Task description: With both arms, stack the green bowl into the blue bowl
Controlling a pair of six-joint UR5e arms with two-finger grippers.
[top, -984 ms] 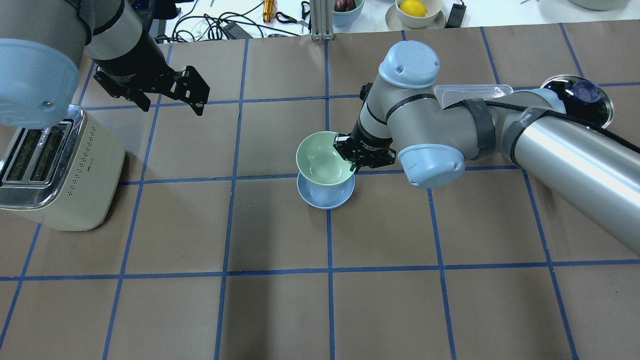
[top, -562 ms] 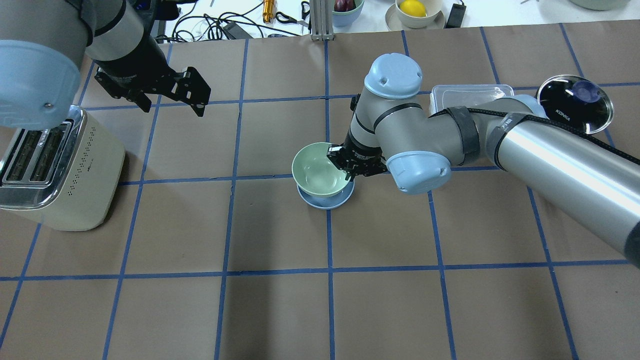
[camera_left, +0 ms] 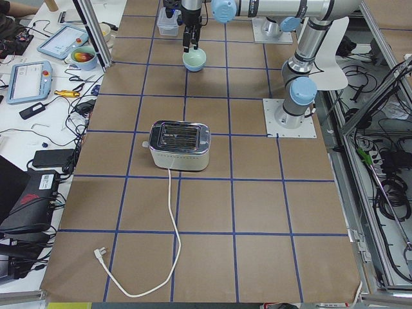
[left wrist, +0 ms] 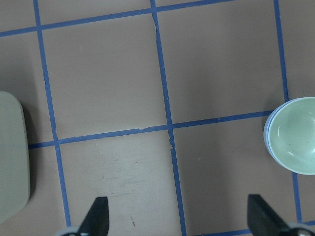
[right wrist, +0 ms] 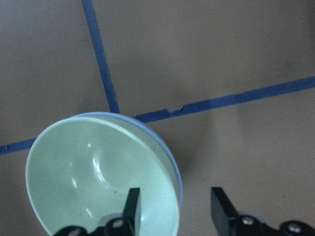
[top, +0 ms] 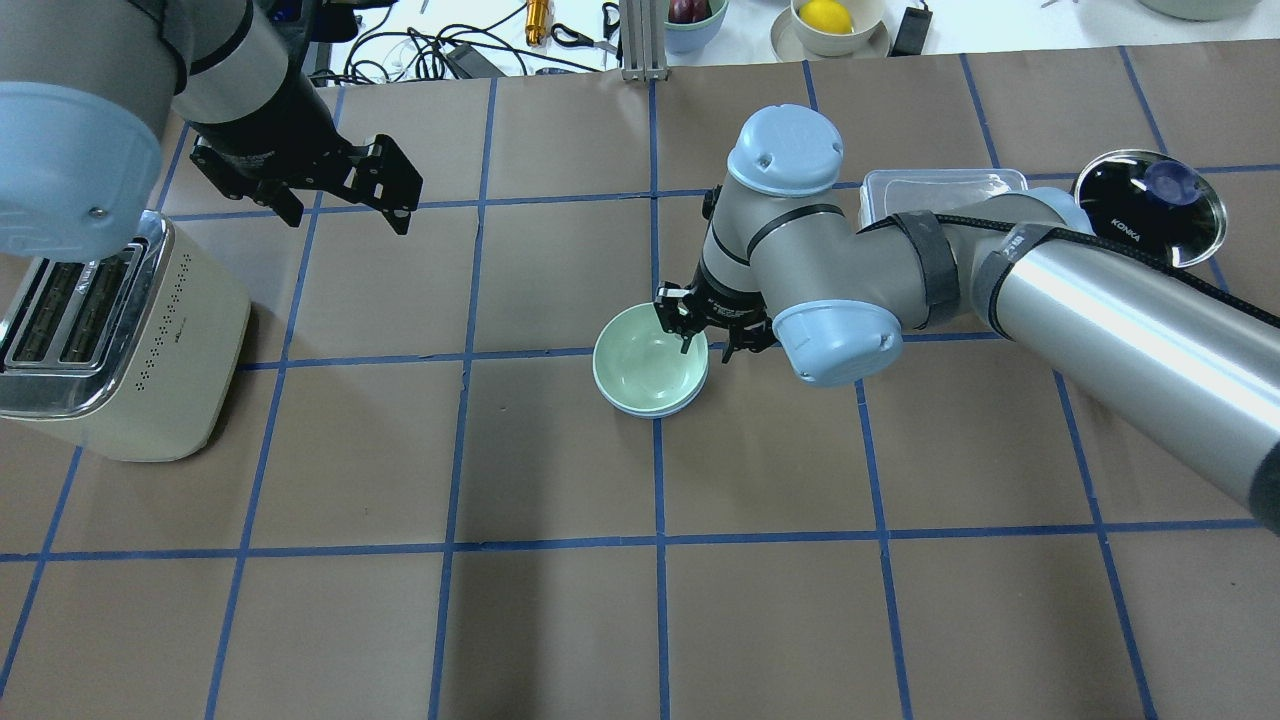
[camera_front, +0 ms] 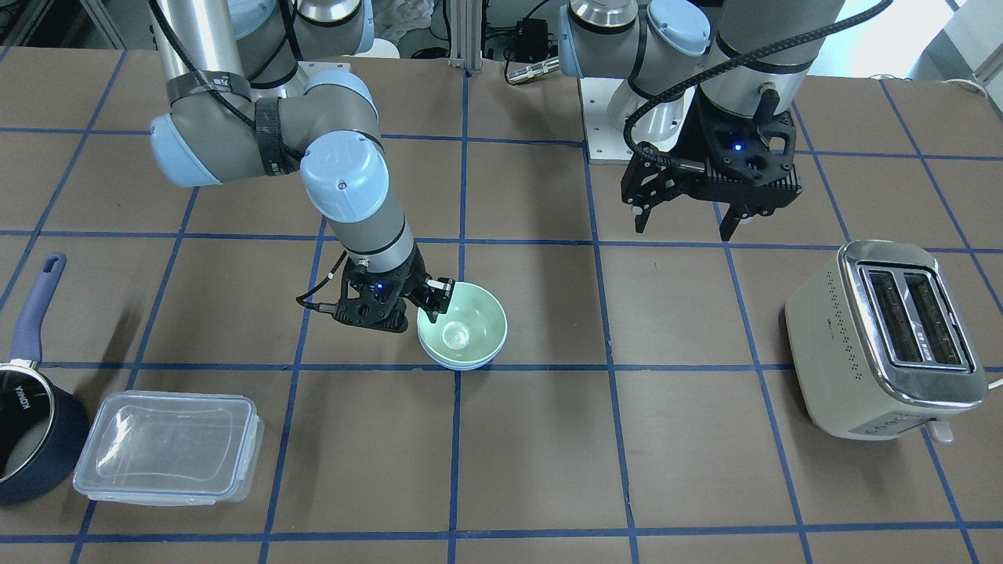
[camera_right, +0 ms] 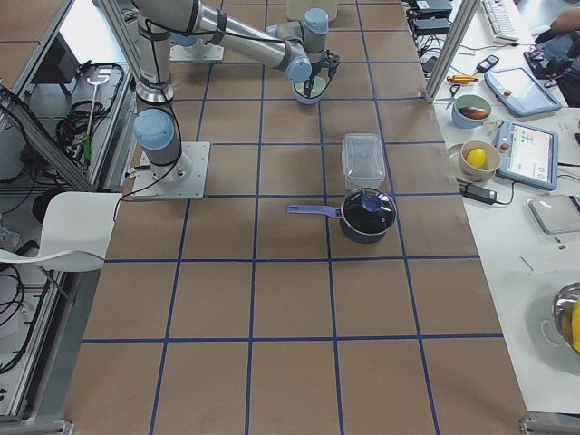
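The green bowl (top: 645,365) sits nested upright inside the blue bowl (top: 662,411) near the table's middle. Only the blue bowl's rim shows under it. The pair also shows in the front view (camera_front: 462,329), with the blue rim (camera_front: 462,366) below. My right gripper (top: 705,342) is open and straddles the bowls' rim on the side nearest it. In the right wrist view one finger (right wrist: 132,206) is inside the green bowl (right wrist: 93,182) and the other is outside, neither touching the blue rim (right wrist: 162,145). My left gripper (top: 400,195) is open and empty, hovering far to the left.
A cream toaster (top: 110,340) stands at the left edge, below the left gripper. A clear lidded container (camera_front: 168,446) and a dark blue saucepan (camera_front: 23,423) lie beyond the right arm. Bowls and cables lie off the table's far edge (top: 828,20).
The right gripper lowered the green bowl from tilted above the blue bowl to nested inside it, then let go. The left arm has not moved.
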